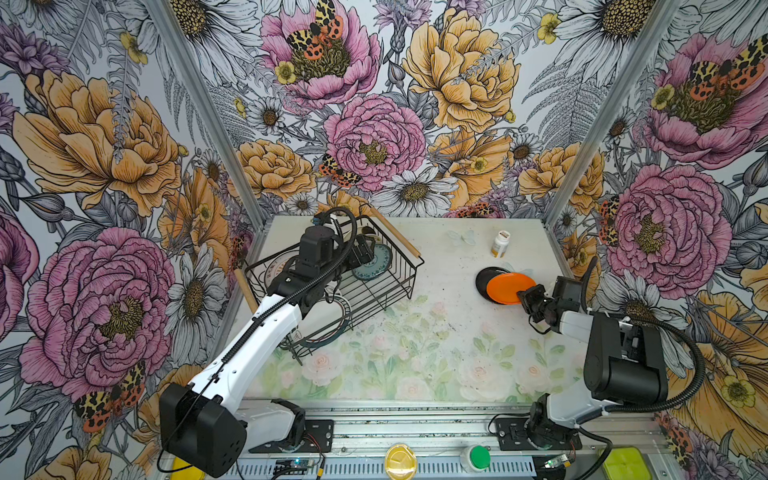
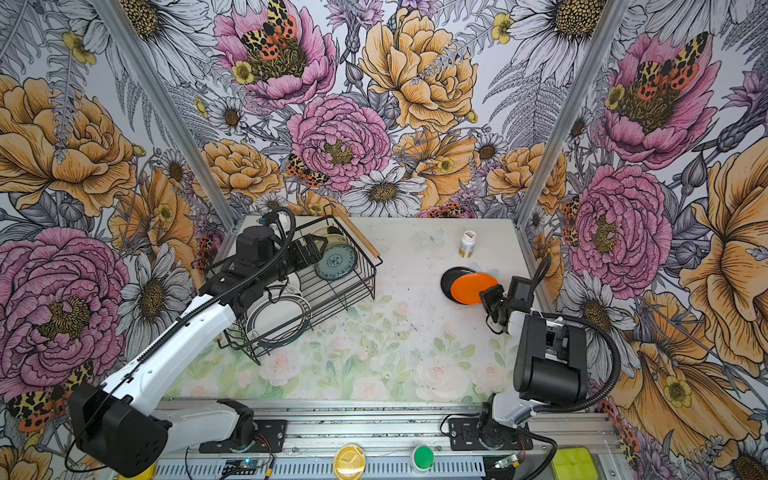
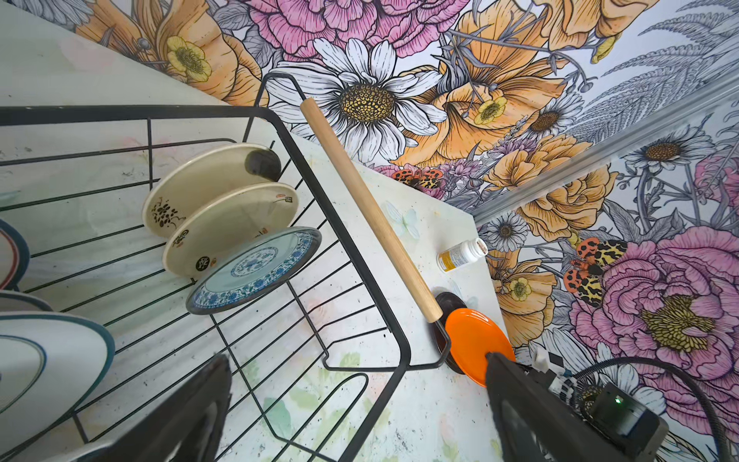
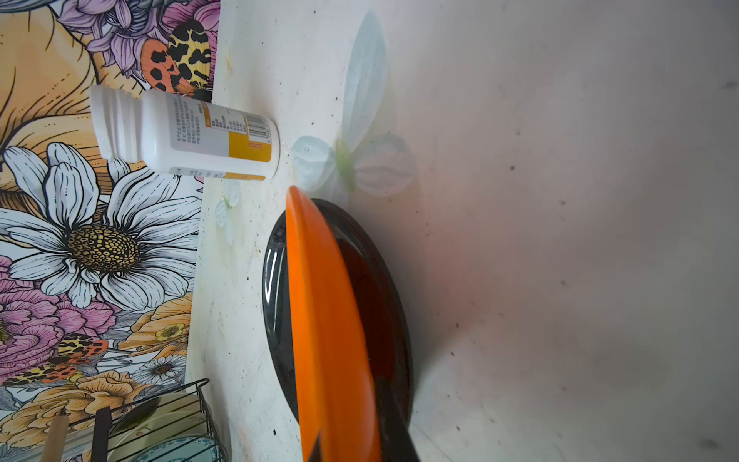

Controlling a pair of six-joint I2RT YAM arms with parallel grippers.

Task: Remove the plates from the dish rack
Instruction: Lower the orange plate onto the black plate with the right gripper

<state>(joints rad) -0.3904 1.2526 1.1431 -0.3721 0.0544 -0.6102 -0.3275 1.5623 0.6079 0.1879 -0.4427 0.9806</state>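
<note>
White dark-rimmed plates (image 2: 276, 320): sit in the near end of the dish rack (image 3: 120, 111), which stands slantwise along the tabletop's left edge.
Right gripper (image 1: 528, 298): pinched shut on the near rim of the orange plate (image 1: 509, 286), holding it tilted over the black plate (image 1: 483, 280) by the right edge.
Risk, right: a rim-only pinch may slip, and if let go tilted, orange would clack onto black.
Left gripper (image 2: 311, 247): jaws wide, empty, over the rack's far end beside the blue-patterned plate (image 3: 256, 272).
Risk, left: wide jaws may snag wire or topple the cream plates (image 3: 236, 224) behind.
Pill bottle (image 1: 500, 244): upright near the far edge.
</note>
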